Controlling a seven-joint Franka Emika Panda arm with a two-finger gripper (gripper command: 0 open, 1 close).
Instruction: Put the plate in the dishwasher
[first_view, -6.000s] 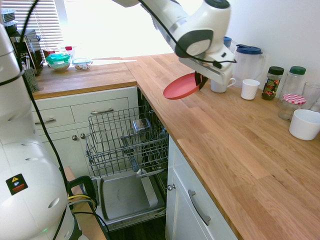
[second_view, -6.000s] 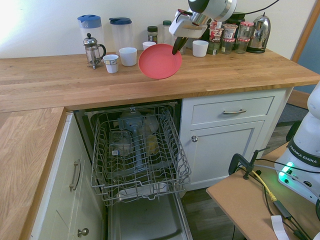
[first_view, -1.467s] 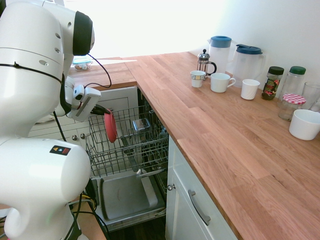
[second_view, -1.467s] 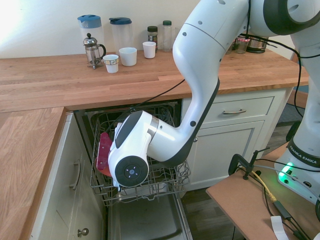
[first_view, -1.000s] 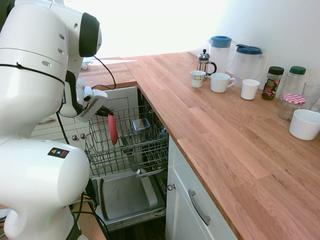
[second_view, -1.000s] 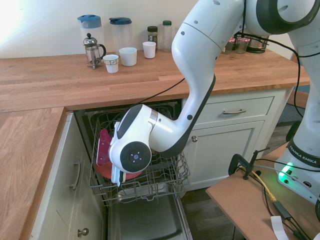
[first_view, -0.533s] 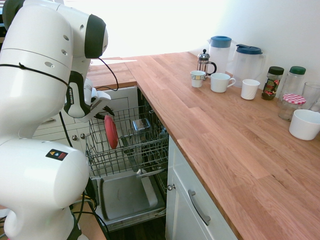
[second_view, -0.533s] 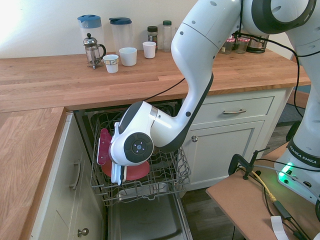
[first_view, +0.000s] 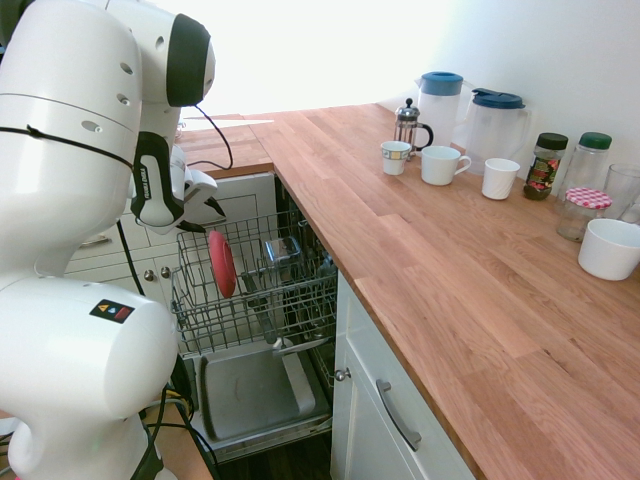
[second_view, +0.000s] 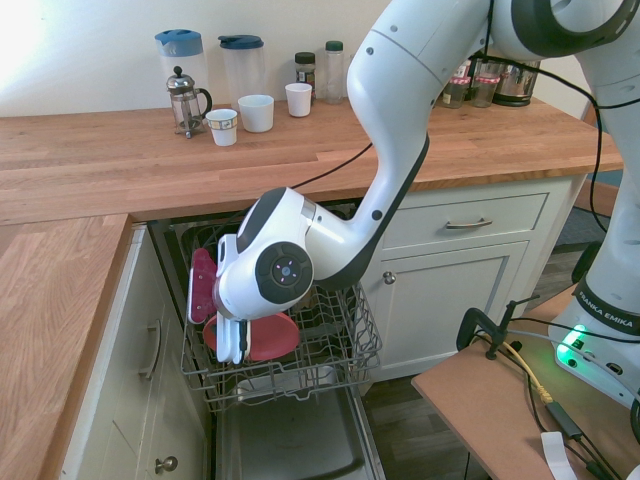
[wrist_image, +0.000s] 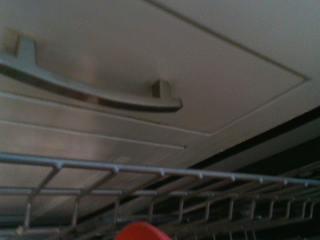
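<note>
The plate (first_view: 221, 264) stands on edge in the dishwasher (first_view: 255, 283) rack, at the side nearest the white drawer (first_view: 108, 243). The gripper (first_view: 208, 213) sits just above the plate's top edge; its fingers are parted. The second exterior view shows red low in the rack (second_view: 262, 338) beneath the arm, which the first shows too. The wrist view shows only the plate's top edge (wrist_image: 141, 231), rack wires and a metal handle (wrist_image: 85, 91). On the wooden counter (first_view: 450, 260) above the dishwasher stand mugs (first_view: 439, 165) and jugs (first_view: 496, 123).
</note>
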